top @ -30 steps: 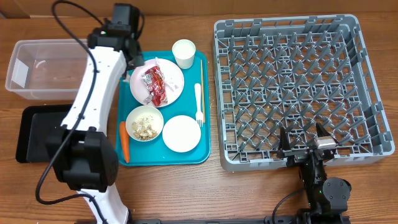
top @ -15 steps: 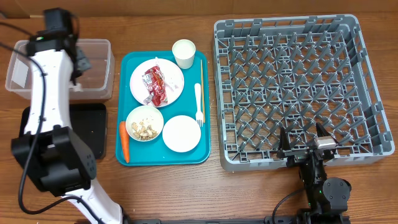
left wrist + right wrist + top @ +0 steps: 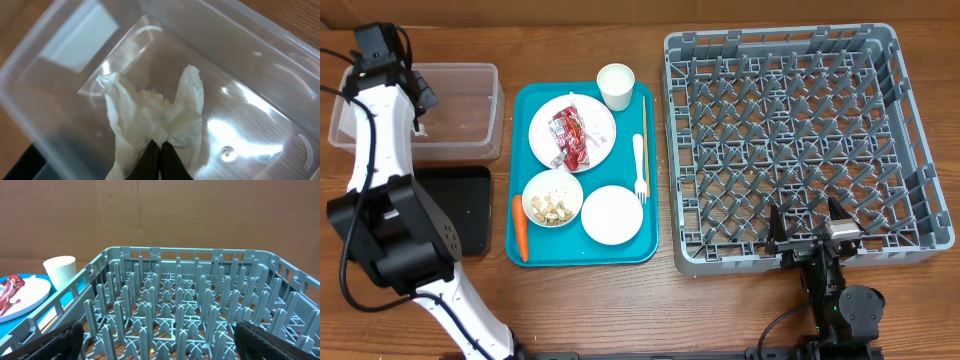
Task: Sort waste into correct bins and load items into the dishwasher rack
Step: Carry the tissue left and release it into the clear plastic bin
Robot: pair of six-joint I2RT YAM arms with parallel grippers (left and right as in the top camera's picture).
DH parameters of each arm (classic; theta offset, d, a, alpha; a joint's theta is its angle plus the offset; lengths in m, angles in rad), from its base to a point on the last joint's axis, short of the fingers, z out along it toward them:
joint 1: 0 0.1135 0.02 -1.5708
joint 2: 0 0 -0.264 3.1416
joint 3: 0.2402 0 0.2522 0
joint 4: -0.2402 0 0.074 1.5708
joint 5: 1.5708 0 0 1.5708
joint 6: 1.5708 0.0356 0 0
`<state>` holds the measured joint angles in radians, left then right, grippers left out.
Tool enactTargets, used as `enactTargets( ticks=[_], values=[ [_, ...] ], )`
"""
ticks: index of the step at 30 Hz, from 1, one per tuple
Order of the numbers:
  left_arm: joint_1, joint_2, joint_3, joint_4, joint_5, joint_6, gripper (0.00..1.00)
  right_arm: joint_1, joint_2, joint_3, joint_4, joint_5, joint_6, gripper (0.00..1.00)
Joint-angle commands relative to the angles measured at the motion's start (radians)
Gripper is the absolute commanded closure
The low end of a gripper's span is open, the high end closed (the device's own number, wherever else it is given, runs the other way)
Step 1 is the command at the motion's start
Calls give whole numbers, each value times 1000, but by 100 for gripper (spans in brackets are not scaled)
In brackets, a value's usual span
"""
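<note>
My left gripper [image 3: 161, 150] is shut on the crumpled white napkin [image 3: 150, 107] and holds it over the inside of the clear tub [image 3: 260, 120]. In the overhead view the left gripper [image 3: 423, 95] is over the tub [image 3: 470, 110] at the back left. The black tray [image 3: 465, 205] lies in front of the tub. The red wrapper [image 3: 570, 137] lies on a white plate [image 3: 595, 115]. The carrot [image 3: 519, 228], a bowl of scraps [image 3: 552, 198], a small plate [image 3: 612, 214], cup [image 3: 615, 85], fork [image 3: 640, 166] and chopsticks [image 3: 643, 125] are on the teal tray. My right gripper [image 3: 810, 235] is open and empty at the grey rack's [image 3: 800, 140] front edge.
The teal tray [image 3: 645, 245] sits between the bins and the rack. In the right wrist view the open right gripper [image 3: 162, 337] looks across the rack's pegs [image 3: 175, 305], with the cup [image 3: 60, 270] and the plate [image 3: 30, 295] to the left.
My left arm has swung left from the plate on the teal tray to over the clear tub, carrying the napkin. The right arm has not moved.
</note>
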<state>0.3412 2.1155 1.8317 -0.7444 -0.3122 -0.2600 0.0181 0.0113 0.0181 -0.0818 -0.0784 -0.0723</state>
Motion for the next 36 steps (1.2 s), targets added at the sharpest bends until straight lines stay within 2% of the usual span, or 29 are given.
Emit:
enactTargets(
  ticks=[1, 6, 9, 11, 15, 16, 17, 20, 23, 24, 27, 29, 33, 36],
  values=[
    [7, 35, 20, 56, 68, 97, 96, -5, -8, -10, 5, -2, -3, 0],
    [7, 87, 20, 81, 77, 115, 95, -5, -8, -10, 5, -2, -3, 0],
    [7, 110, 19, 64, 77, 127, 92, -5, -8, -10, 5, -2, -3, 0],
    [7, 121, 19, 51, 76, 132, 85, -5, -8, -10, 5, -2, -3, 0],
    [7, 121, 20, 40, 77, 134, 83, -5, -8, -10, 5, -2, -3, 0],
    [7, 121, 20, 40, 77, 134, 78, -5, -8, -10, 5, -2, -3, 0],
    [7, 121, 20, 39, 77, 134, 69, -5, -8, -10, 5, -2, -3, 0],
    [7, 120, 21, 37, 76, 135, 61, -5, -8, -10, 5, -2, -3, 0],
    [7, 108, 34, 37, 76, 179, 49, -5, -8, -10, 5, -2, -3, 0],
    [5, 97, 43, 37, 76, 207, 42, -5, -8, -10, 5, -2, -3, 0],
    [-1, 69, 59, 35, 74, 230, 37, -5, -8, -10, 5, -2, -3, 0],
    [-5, 42, 69, 35, 69, 231, 22, -5, -8, -10, 5, -2, -3, 0],
    [-8, -13, 79, 34, 70, 228, 18, -5, -8, -10, 5, -2, -3, 0],
    [-8, -40, 79, 8, 71, 173, 23, -5, -8, -10, 5, -2, -3, 0]
  ],
)
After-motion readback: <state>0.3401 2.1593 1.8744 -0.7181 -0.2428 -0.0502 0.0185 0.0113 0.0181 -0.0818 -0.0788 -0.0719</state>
